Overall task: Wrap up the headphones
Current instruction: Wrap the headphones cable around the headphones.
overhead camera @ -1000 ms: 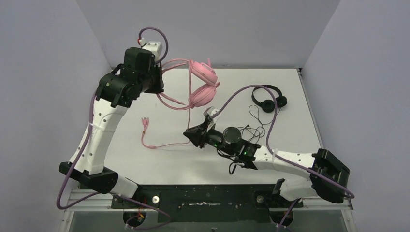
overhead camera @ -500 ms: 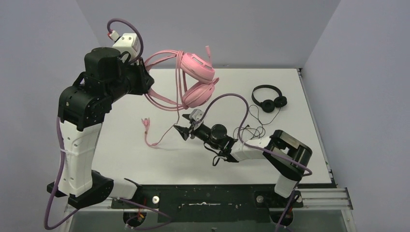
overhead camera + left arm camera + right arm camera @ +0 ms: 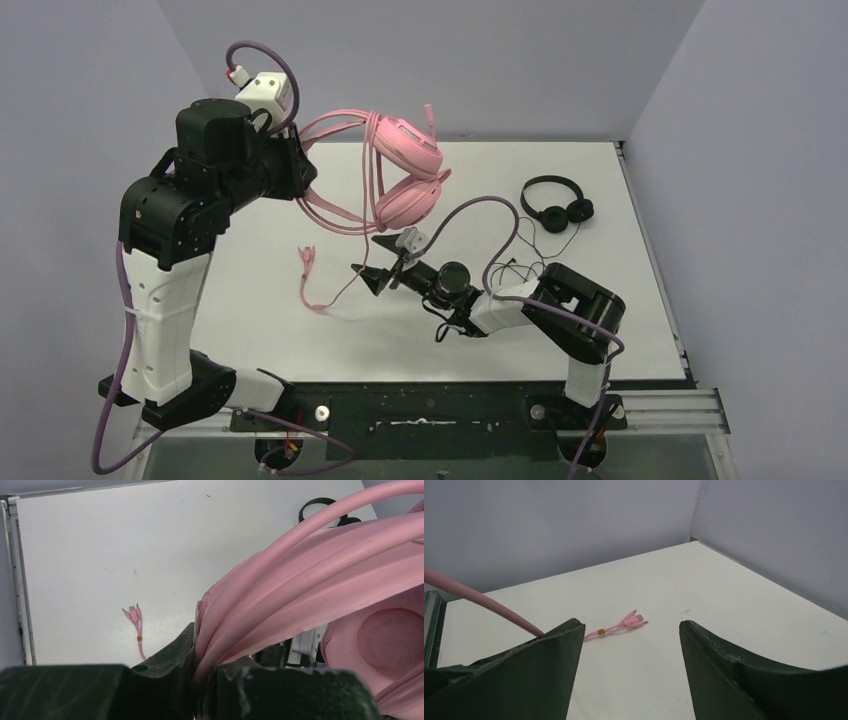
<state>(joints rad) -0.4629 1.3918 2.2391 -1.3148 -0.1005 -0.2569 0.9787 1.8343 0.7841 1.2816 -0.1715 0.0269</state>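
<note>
My left gripper (image 3: 306,183) is raised above the table's back left and is shut on the pink headphones' headband and cable loops (image 3: 235,625). The pink headphones (image 3: 405,170) hang from it with both ear cups to its right. Their pink cable (image 3: 335,290) droops to the table, and the plug end (image 3: 303,258) lies flat there. My right gripper (image 3: 368,278) sits low at mid table, open, with nothing between its fingers (image 3: 631,625). The cable (image 3: 474,600) passes just outside its left finger. The black headphones (image 3: 555,205) lie at the back right.
The black pair's thin cable (image 3: 522,266) lies in loose tangles beside my right forearm. Grey walls close the table at the back and sides. A purple harness cable (image 3: 490,205) arches over my right arm.
My right gripper has opened and let go of the pink cable, sliding a little left. My left arm lifted the pink headphones higher, then held still.
</note>
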